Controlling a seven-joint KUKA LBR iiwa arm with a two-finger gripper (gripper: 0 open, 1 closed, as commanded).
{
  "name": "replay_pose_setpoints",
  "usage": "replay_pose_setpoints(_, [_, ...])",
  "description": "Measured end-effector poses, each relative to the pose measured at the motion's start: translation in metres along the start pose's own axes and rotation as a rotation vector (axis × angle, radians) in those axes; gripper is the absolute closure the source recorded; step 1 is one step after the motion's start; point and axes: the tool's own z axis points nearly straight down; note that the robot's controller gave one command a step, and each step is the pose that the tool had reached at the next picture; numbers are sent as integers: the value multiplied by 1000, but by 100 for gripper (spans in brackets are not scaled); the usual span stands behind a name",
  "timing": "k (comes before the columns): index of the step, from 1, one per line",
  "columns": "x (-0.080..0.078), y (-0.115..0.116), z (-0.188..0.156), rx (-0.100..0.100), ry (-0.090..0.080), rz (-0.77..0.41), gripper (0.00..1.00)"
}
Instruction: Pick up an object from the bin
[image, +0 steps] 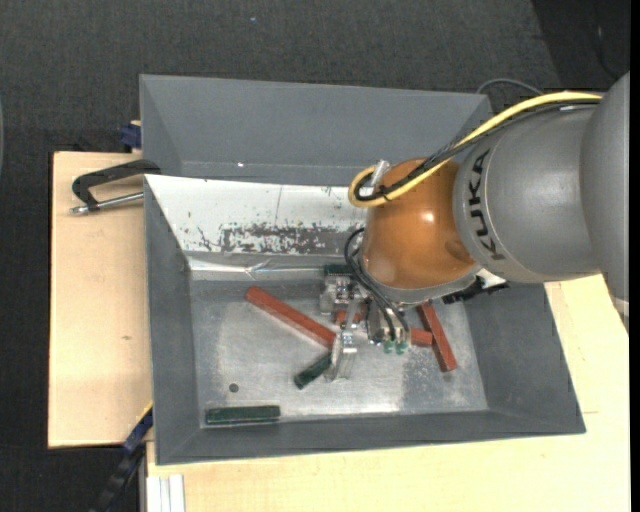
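Here tool (347, 350) low over red stick (290, 315), beside dark green piece (313, 376); grip unclear.

Short dark green stick (313, 376), lying flat, angled, near long red stick (288, 312)

1. The orange cover (415, 235) hides the upper end of the short red bar (438, 342) just below it.
2. The long red stick (288, 313), left of the cover, has its right end hidden under the gripper (345, 355).
3. The dark speck (233, 389), well to the cover's lower left, is too small to identify.
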Motion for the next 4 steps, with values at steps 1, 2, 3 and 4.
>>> replay_pose_setpoints(1, [6, -24, 29, 9, 11, -51, 0])
replay_pose_setpoints(2, [-16, -1, 40, 1, 6, -595, 100])
replay_pose_setpoints(3, [-15, 0, 40, 1, 6, -595, 100])
replay_pose_setpoints(4, [-18, 35, -82, 0, 2, -670, 100])
